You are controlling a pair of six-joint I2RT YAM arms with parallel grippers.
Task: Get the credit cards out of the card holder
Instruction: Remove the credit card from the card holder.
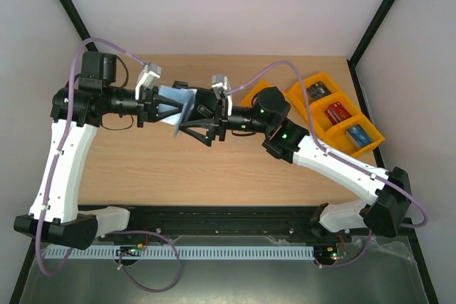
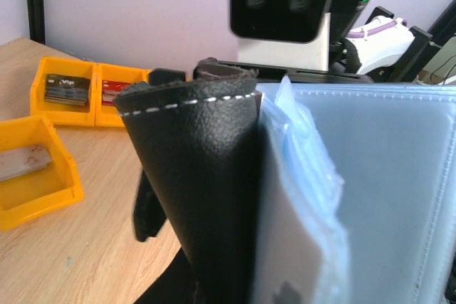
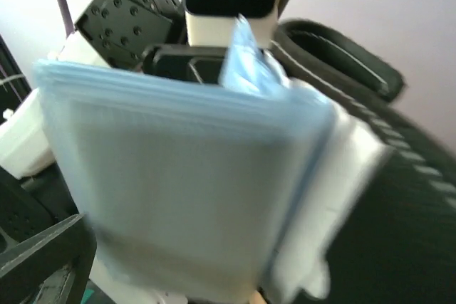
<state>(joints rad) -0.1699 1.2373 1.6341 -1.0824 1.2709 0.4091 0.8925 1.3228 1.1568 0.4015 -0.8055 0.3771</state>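
The card holder (image 1: 175,97) hangs in the air over the table's middle, opened out, with my left gripper (image 1: 161,107) shut on it. The left wrist view shows its black grained cover (image 2: 206,176) and pale blue clear pockets (image 2: 385,176) filling the frame and hiding my fingers. My right gripper (image 1: 191,114) faces it from the right, jaws spread wide on either side of the pockets' free edge. In the right wrist view the pockets (image 3: 178,176) are blurred and very close. Credit cards lie in the orange trays: a dark one (image 1: 318,91), a red one (image 1: 336,112), a blue one (image 1: 358,134).
The orange trays (image 1: 303,99) stand in a row at the table's right rear; the left wrist view shows them too (image 2: 43,194). Both arms meet at mid-table, with purple cables looping above them. A black frame post (image 1: 377,19) rises at the right rear corner.
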